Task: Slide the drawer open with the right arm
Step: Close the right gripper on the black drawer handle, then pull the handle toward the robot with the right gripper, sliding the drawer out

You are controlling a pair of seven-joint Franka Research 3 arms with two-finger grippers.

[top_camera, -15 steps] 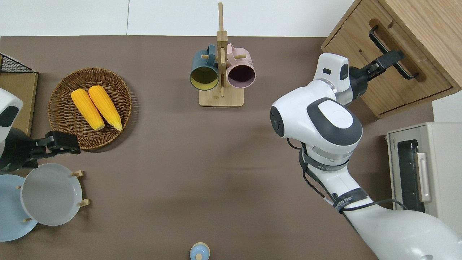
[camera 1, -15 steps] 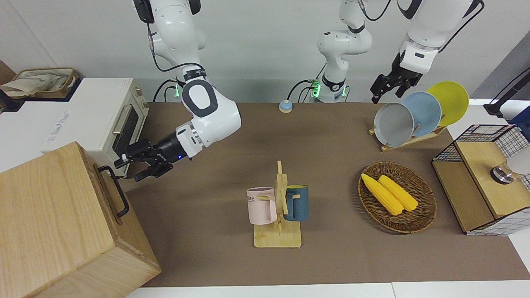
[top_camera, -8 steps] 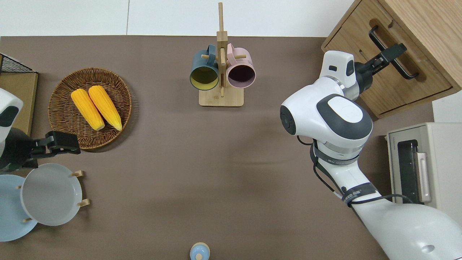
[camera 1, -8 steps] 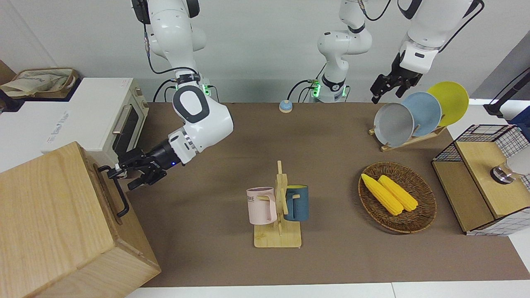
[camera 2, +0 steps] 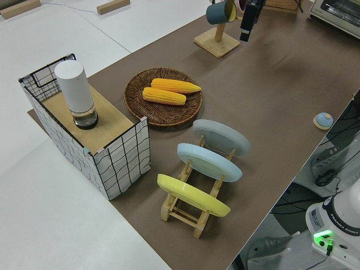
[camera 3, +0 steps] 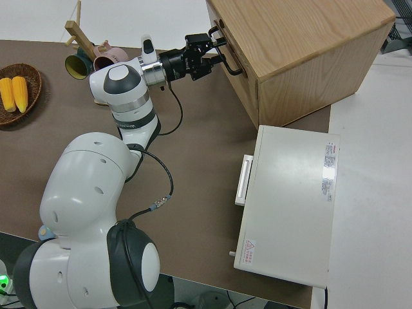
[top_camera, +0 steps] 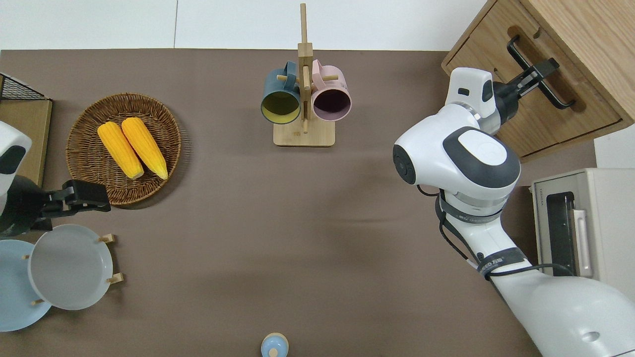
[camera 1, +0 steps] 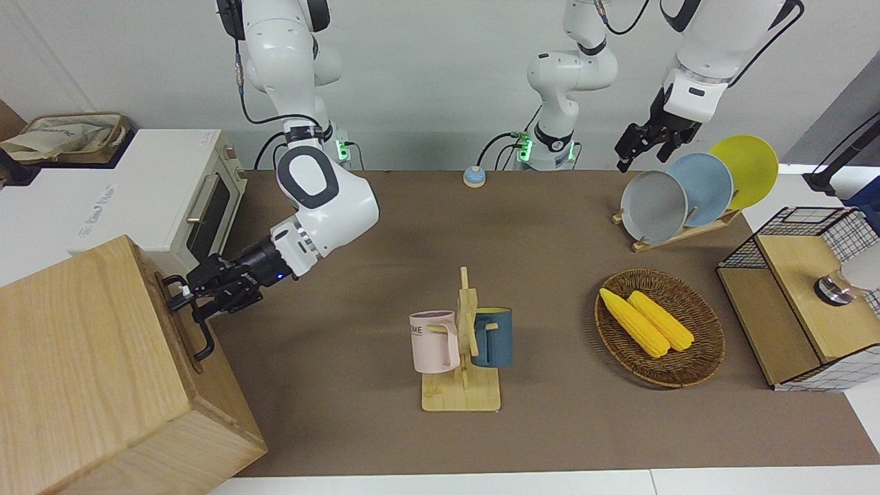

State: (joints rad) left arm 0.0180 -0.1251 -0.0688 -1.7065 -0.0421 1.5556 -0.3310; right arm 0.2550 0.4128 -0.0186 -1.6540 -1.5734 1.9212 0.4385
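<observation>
The drawer [top_camera: 565, 116] is the light-wood front of the pale wooden cabinet [camera 1: 82, 357] at the right arm's end of the table, and it looks closed. Its black bar handle [camera 1: 201, 338] also shows in the overhead view [top_camera: 563, 101] and the right side view [camera 3: 233, 66]. My right gripper [camera 1: 194, 299] is around the middle of the handle. Its fingers are closing, one on either side of the bar. It also shows in the overhead view [top_camera: 543, 69] and the right side view [camera 3: 215, 46]. The left arm is parked.
A white toaster oven [camera 1: 206, 199] stands beside the cabinet, nearer the robots. A mug rack [camera 1: 464, 344] stands mid-table. A basket with corn [camera 1: 701, 357], a plate rack [camera 1: 687, 192], a wire-and-wood cabinet [camera 1: 790, 295] and a small bell [camera 1: 474, 177] are also on the table.
My right gripper has moved toward the cabinet and now has its fingers around the handle bar. The drawer has not moved. The left arm is still.
</observation>
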